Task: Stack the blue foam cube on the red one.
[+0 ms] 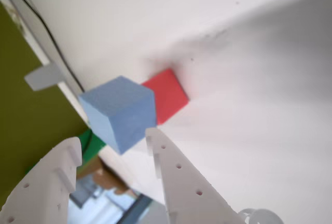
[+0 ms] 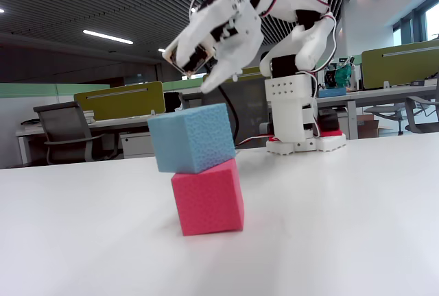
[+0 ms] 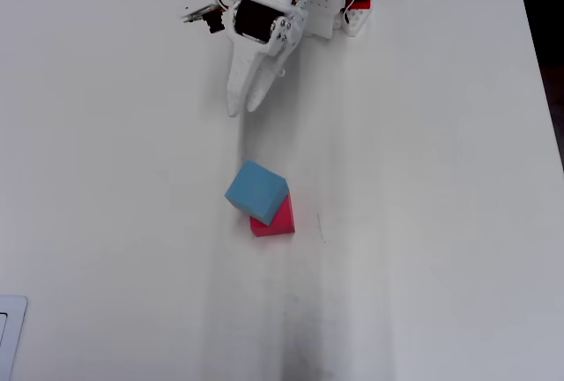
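Foam cubes sit stacked on a white table (image 3: pixel 423 222): the blue foam cube (image 2: pixel 191 137) rests on top of the red one (image 2: pixel 208 196), twisted out of line with it and overhanging toward the left in the fixed view, so that a corner of red shows past the blue in the overhead view. The stack stands near the middle of the table, well apart from the arm's base (image 2: pixel 302 114) at the far edge. The gripper (image 2: pixel 194 75) hangs in the air above and behind the 2 cubes, touching neither; its white jaws are parted a moderate way and hold nothing, as the wrist view shows with the blue cube lying clear beyond the fingertips (image 1: pixel 150 133). No box, tray or other container appears on the table, and no brand, label or legible writing shows on the cubes or the arm. Office desks, green partitions and a chair (image 2: pixel 65 128) fill the background of the fixed view.
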Controlling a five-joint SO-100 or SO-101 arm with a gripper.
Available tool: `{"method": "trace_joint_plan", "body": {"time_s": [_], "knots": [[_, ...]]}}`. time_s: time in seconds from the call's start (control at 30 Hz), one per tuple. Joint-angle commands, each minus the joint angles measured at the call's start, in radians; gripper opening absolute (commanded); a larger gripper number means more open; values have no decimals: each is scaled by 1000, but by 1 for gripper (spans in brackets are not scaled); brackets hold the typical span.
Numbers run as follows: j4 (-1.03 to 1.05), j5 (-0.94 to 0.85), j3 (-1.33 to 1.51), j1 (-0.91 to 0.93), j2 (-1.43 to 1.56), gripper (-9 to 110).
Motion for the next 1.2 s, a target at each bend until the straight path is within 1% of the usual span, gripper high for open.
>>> {"method": "trace_joint_plan", "body": {"time_s": [0.0, 0.23, 0.43, 0.77, 1.17], "knots": [[-38, -14, 31, -15, 55, 14], [-40, -81, 259, -69, 348, 14], [-6, -130, 339, -69, 466, 14], [138, -150, 341, -72, 561, 14], [143, -195, 341, -81, 561, 15]]}}
